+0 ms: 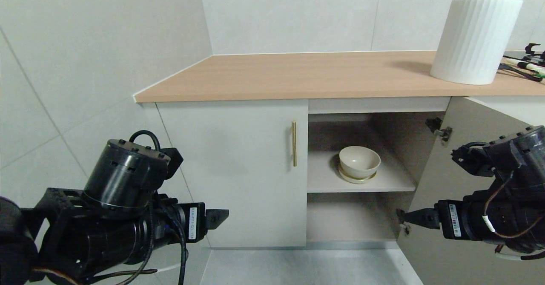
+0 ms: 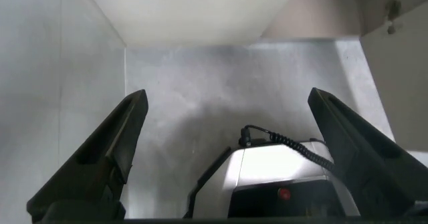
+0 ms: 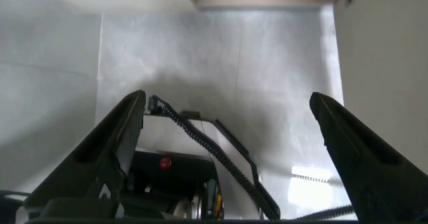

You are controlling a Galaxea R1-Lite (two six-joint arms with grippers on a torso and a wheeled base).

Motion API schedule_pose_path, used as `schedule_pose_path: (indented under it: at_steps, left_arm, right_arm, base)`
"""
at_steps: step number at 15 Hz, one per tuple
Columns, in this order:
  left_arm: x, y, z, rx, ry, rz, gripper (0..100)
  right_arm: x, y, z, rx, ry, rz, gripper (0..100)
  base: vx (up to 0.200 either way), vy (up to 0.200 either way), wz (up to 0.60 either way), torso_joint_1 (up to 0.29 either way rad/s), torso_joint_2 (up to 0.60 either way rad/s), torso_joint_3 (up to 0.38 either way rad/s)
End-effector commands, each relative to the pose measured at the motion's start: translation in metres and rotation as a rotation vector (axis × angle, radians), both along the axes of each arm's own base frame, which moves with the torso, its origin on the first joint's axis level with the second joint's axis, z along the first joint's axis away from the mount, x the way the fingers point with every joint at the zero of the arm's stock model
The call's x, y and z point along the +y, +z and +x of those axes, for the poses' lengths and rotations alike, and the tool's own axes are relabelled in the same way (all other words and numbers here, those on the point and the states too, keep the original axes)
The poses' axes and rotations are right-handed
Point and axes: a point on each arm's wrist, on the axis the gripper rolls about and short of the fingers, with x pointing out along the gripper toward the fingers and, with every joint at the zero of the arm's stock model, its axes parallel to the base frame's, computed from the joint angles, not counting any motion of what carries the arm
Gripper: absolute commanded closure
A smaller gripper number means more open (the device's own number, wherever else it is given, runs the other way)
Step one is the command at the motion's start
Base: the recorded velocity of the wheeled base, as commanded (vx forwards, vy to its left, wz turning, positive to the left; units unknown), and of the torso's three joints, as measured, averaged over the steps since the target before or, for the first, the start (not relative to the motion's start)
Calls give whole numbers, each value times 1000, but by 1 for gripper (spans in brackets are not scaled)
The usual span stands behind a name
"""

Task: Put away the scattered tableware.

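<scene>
A: Where is the tableware?

B: A bowl (image 1: 359, 160) stands upright, mouth up, on a plate (image 1: 357, 177). Both are on the upper shelf (image 1: 396, 185) of the cabinet (image 1: 340, 105), near the shelf's front edge and a little left of its middle. It looks put away already.

A: So what does the next move turn on?

B: Probably the right door (image 1: 460, 170). It is swung wide open, hinged at the cabinet's right edge, with its inner face towards the robot. The right gripper (image 1: 411, 217) is low, its tip just beside that door's lower hinge corner. The bowl is up and to the left of it, farther in.

A: Which arm is nearer?

B: The right one, clearly. The left gripper (image 1: 217, 217) is in front of the closed left door (image 1: 238, 170), below its handle (image 1: 294, 143) and well apart from the opening.

A: And the jaws?

B: Both sets are spread wide and hold nothing. Each wrist view shows floor and part of the robot's own base between the fingers (image 2: 107, 157).

A: Does the bowl have a long axis?

B: No, it is round, so it needs no alignment. The door's tall edge runs vertically, so I'd push flat against its face.

A: And the surroundings?

B: A wooden counter (image 1: 298, 74) runs above, with a white ribbed canister (image 1: 477, 40) near its right end. The walls (image 1: 85, 42) are pale tile and the floor is grey.
</scene>
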Motion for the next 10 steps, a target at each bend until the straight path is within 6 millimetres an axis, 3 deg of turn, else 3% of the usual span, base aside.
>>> schedule_pose_path:
  at_steps: [1, 4, 10]
  left_arm:
    - [-1, -2, 0, 6, -3, 4, 0]
    - [-2, -3, 1, 9, -4, 6, 0]
    - [-2, -3, 1, 12, -5, 9, 0]
  right_arm:
    - [0, -1, 1, 4, 1, -2, 0]
    - [1, -1, 0, 6, 2, -3, 0]
    - [0, -1, 0, 3, 3, -2, 0]
  base:
    - [-200, 0, 0, 7, 2, 2]
    - [-200, 0, 0, 2, 1, 6]
    - [0, 0, 0, 0, 0, 0]
